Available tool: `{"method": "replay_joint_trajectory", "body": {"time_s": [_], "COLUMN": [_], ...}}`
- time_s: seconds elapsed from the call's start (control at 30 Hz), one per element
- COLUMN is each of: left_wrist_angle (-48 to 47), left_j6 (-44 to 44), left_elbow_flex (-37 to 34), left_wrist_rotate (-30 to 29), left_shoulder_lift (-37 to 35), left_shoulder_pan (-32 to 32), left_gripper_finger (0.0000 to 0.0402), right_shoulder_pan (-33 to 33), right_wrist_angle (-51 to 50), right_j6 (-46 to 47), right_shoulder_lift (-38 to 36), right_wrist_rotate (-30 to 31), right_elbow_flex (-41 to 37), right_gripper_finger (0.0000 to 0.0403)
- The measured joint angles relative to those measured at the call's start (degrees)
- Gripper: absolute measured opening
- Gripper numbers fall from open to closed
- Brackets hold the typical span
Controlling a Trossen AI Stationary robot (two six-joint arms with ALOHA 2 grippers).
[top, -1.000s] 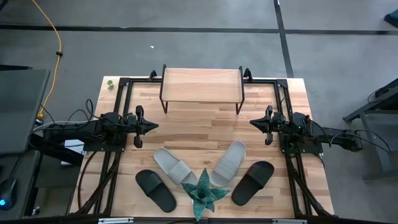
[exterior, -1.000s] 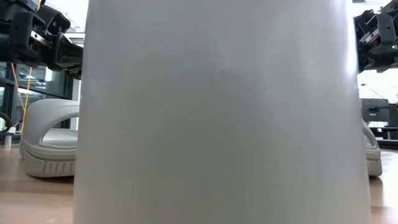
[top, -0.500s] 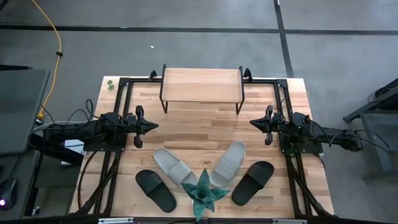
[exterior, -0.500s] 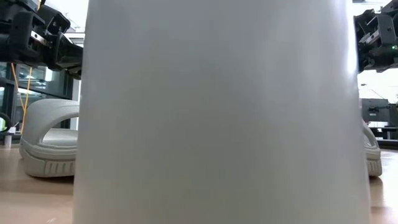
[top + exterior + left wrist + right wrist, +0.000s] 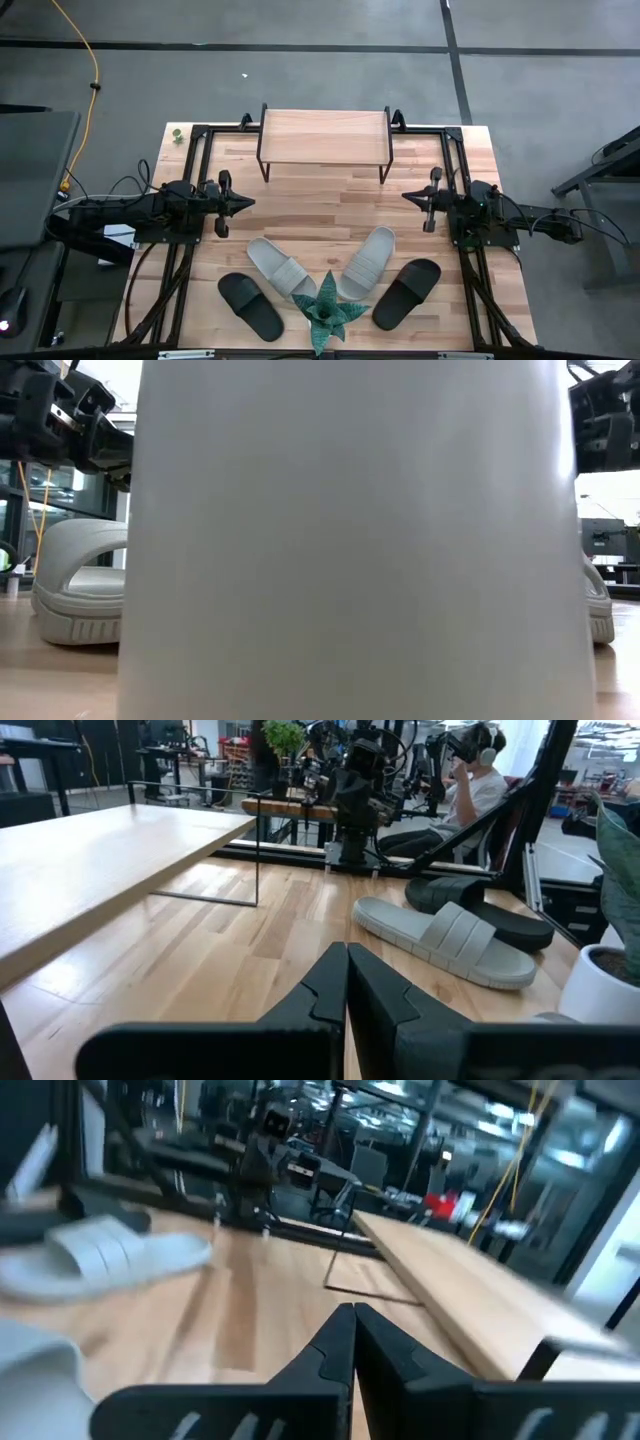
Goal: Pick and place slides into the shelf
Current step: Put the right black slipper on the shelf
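Note:
Four slides lie soles down on the near half of the table: two pale ones and two black ones. The shelf stands on its thin dark legs at the far middle. My left gripper is shut and held level over the table's left side, pointing toward the middle. My right gripper is shut over the right side, facing it. The left wrist view shows a pale slide, a black slide and the shelf ahead. Neither gripper touches anything.
A green spiky plant in a white pot stands at the near edge between the slides. The pot fills most of the low view. Dark arm frames run along both table sides. A person sits beyond the table.
My right gripper has rolled about its own pointing line while staying in place, still shut. The slides and the shelf have not moved.

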Motion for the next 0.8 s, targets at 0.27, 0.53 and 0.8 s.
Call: {"method": "replay_joint_trajectory", "body": {"time_s": [0.27,0.53,0.8], "left_wrist_angle": [0.0,0.1,0.1], "left_j6": [0.0,-0.1,-0.2], "left_elbow_flex": [0.0,0.0,0.0], "left_wrist_rotate": [-0.4,-0.6,-0.1], "left_shoulder_lift": [0.0,0.0,0.0], "left_shoulder_pan": [0.0,0.0,0.0], "left_gripper_finger": [0.0001,0.0001,0.0001], "right_shoulder_pan": [0.0,0.0,0.0], "right_wrist_angle": [0.0,0.0,0.0], "right_j6": [-9.7,-9.4,-9.4], "right_shoulder_lift": [0.0,0.0,0.0], "right_wrist_rotate": [-0.2,-0.2,-2.2], "right_elbow_flex": [0.0,0.0,0.0], "right_gripper_finger": [0.0,0.0,0.0]}}
